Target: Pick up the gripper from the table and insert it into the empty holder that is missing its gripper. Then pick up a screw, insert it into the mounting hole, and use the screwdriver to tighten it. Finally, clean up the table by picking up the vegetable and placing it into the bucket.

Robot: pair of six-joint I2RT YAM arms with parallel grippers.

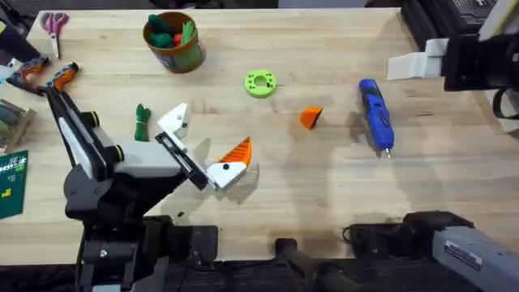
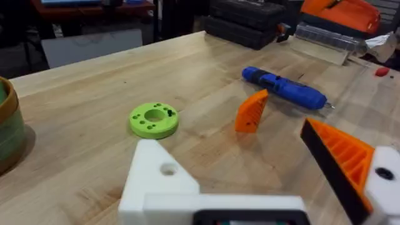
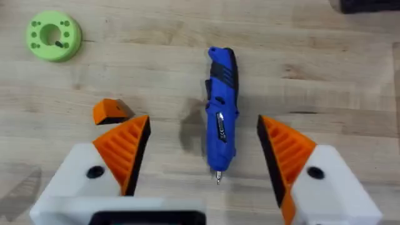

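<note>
Tabletop (image 1: 324,186) of pale wood carries all task items. Left gripper (image 1: 203,146) sits low over the near-left area with its fingers spread wide and nothing between them: one finger is the holder (image 1: 173,120), a plain white block without a tip; the other white block carries an orange ribbed pad (image 1: 237,151). The gripper (image 1: 310,118), a loose orange wedge, lies near the middle of the tabletop, apart from both arms, between the lime-green ring (image 1: 260,83) and the screwdriver (image 1: 376,114). The screwdriver lies flat to the right of the wedge, bit toward the near edge. In the right wrist view the right gripper (image 3: 206,156) hangs above the screwdriver (image 3: 222,112), fingers wide apart on either side of it and not touching it. The vegetable (image 1: 143,121) lies just left of the holder. The bucket (image 1: 173,40) stands at the far left, upright, with coloured items inside. Scissors (image 1: 54,26) lie at the far-left corner.
</note>
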